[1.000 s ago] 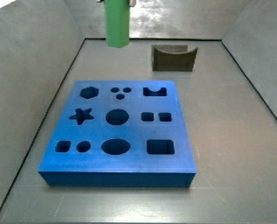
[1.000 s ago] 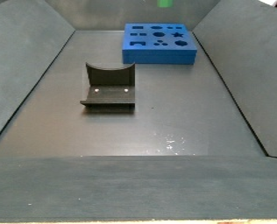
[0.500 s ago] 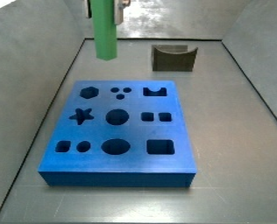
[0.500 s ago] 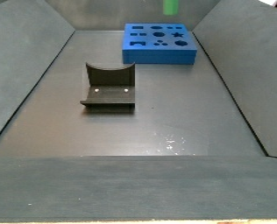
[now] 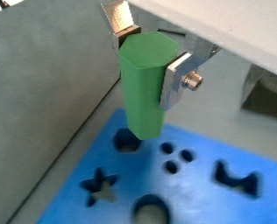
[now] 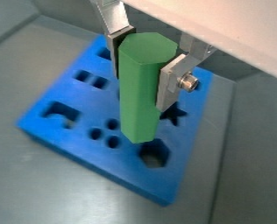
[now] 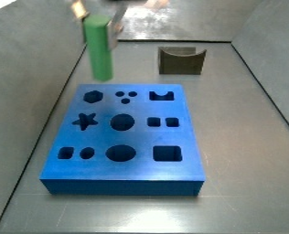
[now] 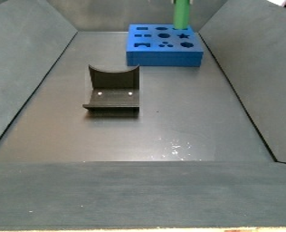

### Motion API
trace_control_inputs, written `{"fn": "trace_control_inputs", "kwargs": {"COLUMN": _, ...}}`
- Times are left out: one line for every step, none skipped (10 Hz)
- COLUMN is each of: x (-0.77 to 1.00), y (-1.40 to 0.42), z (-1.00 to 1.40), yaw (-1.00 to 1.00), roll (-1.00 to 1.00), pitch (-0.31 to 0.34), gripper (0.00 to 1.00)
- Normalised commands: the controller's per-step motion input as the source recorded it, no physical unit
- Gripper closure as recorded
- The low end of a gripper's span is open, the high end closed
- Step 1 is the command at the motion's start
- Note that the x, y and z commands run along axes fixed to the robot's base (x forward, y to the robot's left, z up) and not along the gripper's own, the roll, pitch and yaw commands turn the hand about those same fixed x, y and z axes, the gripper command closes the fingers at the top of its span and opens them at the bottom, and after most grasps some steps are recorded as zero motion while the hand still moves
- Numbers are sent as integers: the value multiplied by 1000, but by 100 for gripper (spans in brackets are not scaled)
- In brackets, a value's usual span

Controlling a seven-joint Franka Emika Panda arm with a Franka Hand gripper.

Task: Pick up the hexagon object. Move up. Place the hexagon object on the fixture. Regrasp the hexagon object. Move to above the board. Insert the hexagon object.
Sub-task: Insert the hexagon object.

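Observation:
My gripper (image 5: 151,52) is shut on the hexagon object (image 5: 145,87), a bright green hexagonal peg held upright by its upper end; both wrist views show it (image 6: 141,87). The silver fingers (image 6: 176,74) press on opposite flat sides. The peg hangs in the air over the blue board (image 7: 187,106), its lower end close above the hexagon cut-out (image 7: 94,94) at the board's far left corner; the cut-out also shows in a wrist view (image 6: 152,157). In a side view the peg (image 8: 182,13) stands over the board (image 8: 164,58). The dark fixture (image 7: 180,60) stands empty beyond the board.
The fixture (image 8: 111,91) sits on the dark floor apart from the board. Sloped grey walls enclose the floor on both sides. The board's other cut-outs, such as the star (image 7: 87,120) and circles, lie beside the hexagon one.
The gripper with the green peg has moved left and down, from high near the back wall to just above the board's hexagon cut-out. The grip is unchanged.

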Motion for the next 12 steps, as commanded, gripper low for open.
{"fn": "trace_control_inputs", "kwargs": {"x": -583, "y": -120, "z": -794, "yaw": -329, "roll": -360, "pitch": -40, "gripper": 100}}
{"fn": "trace_control_inputs", "kwargs": {"x": -6, "y": 0, "z": 0, "yaw": 9, "roll": 0, "pitch": 0, "gripper": 100}}
{"fn": "trace_control_inputs", "kwargs": {"x": -6, "y": 89, "z": -174, "yaw": 0, "roll": -26, "pitch": 0, "gripper": 100}}
{"fn": "trace_control_inputs", "kwargs": {"x": -257, "y": 251, "z": -574, "yaw": -86, "roll": -186, "pitch": 0, "gripper": 100}}
{"fn": "trace_control_inputs", "kwargs": {"x": 0, "y": 0, "z": 0, "yaw": 0, "roll": -160, "pitch": 0, "gripper": 100}}
{"fn": "trace_control_inputs", "kwargs": {"x": 0, "y": 0, "z": -63, "yaw": 0, "roll": 0, "pitch": 0, "gripper": 100}}
{"fn": "trace_control_inputs", "kwargs": {"x": -34, "y": 0, "z": -249, "yaw": -106, "roll": 0, "pitch": 0, "gripper": 100}}
{"fn": "trace_control_inputs", "kwargs": {"x": 0, "y": 0, "z": -203, "yaw": -323, "roll": 0, "pitch": 0, "gripper": 100}}
{"fn": "trace_control_inputs", "kwargs": {"x": 40, "y": 0, "z": -20, "yaw": 0, "roll": 0, "pitch": 0, "gripper": 100}}
{"fn": "trace_control_inputs", "kwargs": {"x": 337, "y": 46, "z": -211, "yaw": -371, "roll": 0, "pitch": 17, "gripper": 100}}
{"fn": "trace_control_inputs", "kwargs": {"x": 200, "y": 0, "z": -9, "yaw": -217, "roll": 0, "pitch": 0, "gripper": 100}}
{"fn": "trace_control_inputs", "kwargs": {"x": 0, "y": 31, "z": -9, "yaw": -31, "roll": 0, "pitch": 14, "gripper": 100}}
